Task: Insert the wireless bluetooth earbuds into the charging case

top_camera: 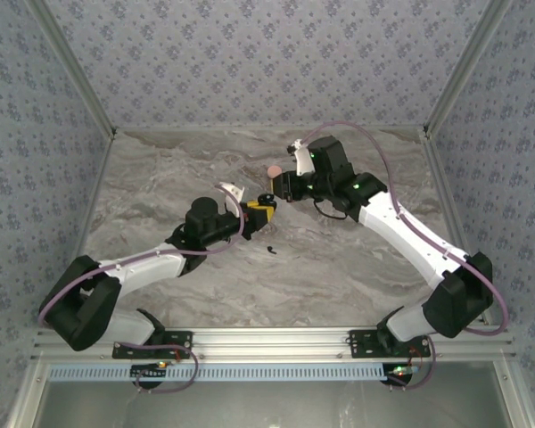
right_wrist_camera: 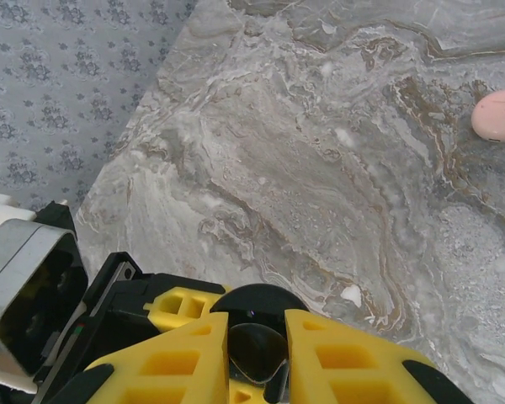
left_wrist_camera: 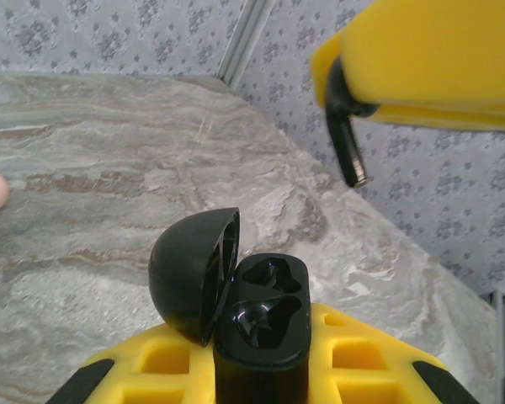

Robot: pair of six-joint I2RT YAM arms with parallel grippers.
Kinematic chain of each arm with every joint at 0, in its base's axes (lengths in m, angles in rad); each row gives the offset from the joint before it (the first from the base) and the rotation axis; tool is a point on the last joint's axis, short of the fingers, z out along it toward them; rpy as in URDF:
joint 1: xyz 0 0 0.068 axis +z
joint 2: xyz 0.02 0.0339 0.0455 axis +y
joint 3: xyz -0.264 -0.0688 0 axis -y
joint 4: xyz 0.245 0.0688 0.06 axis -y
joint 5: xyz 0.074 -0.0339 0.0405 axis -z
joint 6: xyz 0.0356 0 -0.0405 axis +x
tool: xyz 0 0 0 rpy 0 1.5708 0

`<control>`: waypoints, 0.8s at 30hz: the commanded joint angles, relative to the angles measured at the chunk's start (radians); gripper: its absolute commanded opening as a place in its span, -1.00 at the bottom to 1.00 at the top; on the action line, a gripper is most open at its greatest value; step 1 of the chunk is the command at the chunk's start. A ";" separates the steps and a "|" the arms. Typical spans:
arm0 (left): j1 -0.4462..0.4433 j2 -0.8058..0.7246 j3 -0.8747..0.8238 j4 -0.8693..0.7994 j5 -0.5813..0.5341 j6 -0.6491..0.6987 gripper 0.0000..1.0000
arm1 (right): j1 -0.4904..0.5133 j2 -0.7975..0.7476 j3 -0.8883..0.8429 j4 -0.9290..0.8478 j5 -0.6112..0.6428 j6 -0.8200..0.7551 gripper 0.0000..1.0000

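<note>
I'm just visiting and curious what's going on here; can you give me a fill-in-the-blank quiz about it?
The left hand holds the charging case with its lid ____.
Both sockets in the case are ____.
The right hand pinches one earbud; the other earbud lies on the ____.
The small disc is ____.
Missing words: open; empty; table; pink.

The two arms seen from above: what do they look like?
The left arm and right arm have white links between chunky black joints, each trailed by a looping lilac cable. Small green lights dot the right one. The left pincer and right pincer have yellow fingers with square cut-out pockets.
</note>
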 commanded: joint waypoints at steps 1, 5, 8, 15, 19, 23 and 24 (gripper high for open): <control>-0.012 0.007 0.016 0.084 0.037 -0.032 -0.64 | 0.012 -0.026 0.033 0.020 0.023 -0.023 -0.56; -0.011 0.002 0.027 0.083 0.036 -0.053 -0.65 | 0.017 -0.028 0.037 0.022 0.023 -0.031 -0.56; -0.012 -0.005 0.036 0.076 0.036 -0.062 -0.65 | 0.018 -0.029 0.039 0.024 0.023 -0.031 -0.56; -0.013 -0.011 0.056 0.045 0.028 -0.089 -0.66 | 0.025 -0.034 0.035 0.031 0.020 -0.036 -0.56; -0.013 -0.010 0.061 0.052 0.030 -0.108 -0.66 | 0.028 -0.034 0.030 0.036 0.016 -0.037 -0.56; -0.013 -0.012 0.062 0.063 0.028 -0.120 -0.65 | 0.031 -0.036 0.029 0.039 0.012 -0.038 -0.56; -0.014 -0.014 0.063 0.063 0.027 -0.123 -0.66 | 0.033 -0.037 0.029 0.040 0.012 -0.039 -0.57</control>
